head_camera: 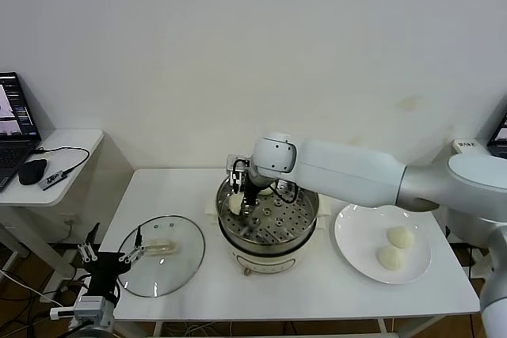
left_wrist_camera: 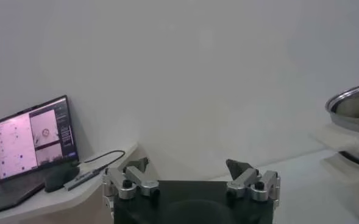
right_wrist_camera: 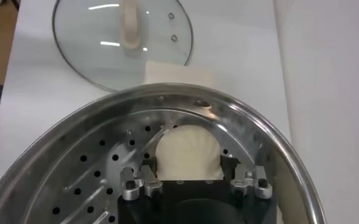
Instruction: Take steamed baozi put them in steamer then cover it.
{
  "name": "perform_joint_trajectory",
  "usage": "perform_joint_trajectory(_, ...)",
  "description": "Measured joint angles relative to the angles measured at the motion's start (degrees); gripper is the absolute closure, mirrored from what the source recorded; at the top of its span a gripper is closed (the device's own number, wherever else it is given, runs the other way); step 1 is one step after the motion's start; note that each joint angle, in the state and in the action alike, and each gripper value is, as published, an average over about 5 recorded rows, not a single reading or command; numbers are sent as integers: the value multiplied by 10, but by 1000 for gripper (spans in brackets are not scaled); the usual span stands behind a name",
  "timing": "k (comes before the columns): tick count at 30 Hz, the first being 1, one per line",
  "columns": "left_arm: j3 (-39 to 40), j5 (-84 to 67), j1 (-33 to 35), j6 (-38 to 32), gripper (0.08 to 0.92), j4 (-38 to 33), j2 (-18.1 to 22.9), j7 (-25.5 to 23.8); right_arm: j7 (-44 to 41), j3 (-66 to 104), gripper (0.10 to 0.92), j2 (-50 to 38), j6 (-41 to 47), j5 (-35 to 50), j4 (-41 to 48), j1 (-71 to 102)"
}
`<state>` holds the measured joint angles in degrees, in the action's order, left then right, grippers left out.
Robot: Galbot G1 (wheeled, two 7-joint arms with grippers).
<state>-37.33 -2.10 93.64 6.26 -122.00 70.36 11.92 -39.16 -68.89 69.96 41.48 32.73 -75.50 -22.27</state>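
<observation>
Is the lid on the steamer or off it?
Off. The glass lid lies flat on the table, left of the uncovered steamer.

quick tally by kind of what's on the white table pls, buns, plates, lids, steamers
baozi: 4, two in the steamer with one at the right claw, two on the plate
plate: 1
glass lid: 1
steamer: 1
total: 7

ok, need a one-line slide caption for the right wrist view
Right gripper open around a baozi in the steel steamer; glass lid lies on the table beyond.
</observation>
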Motion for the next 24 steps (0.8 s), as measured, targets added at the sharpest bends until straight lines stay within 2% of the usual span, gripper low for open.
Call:
perform_joint_trajectory(4, -1, 0, 0, 0, 177, -1, 0, 0, -16, -1, 206, -10, 0, -6, -10, -9)
perform_joint_trajectory(12, 0, 0, 0, 1, 177, -6, -1, -1, -80, -10, 203, -61, -23, -34, -48, -55)
perform_joint_trajectory(24, 8, 4, 7, 1, 177, -17, -4, -2, -191, -3, 203, -225, -111, -119, -139, -104)
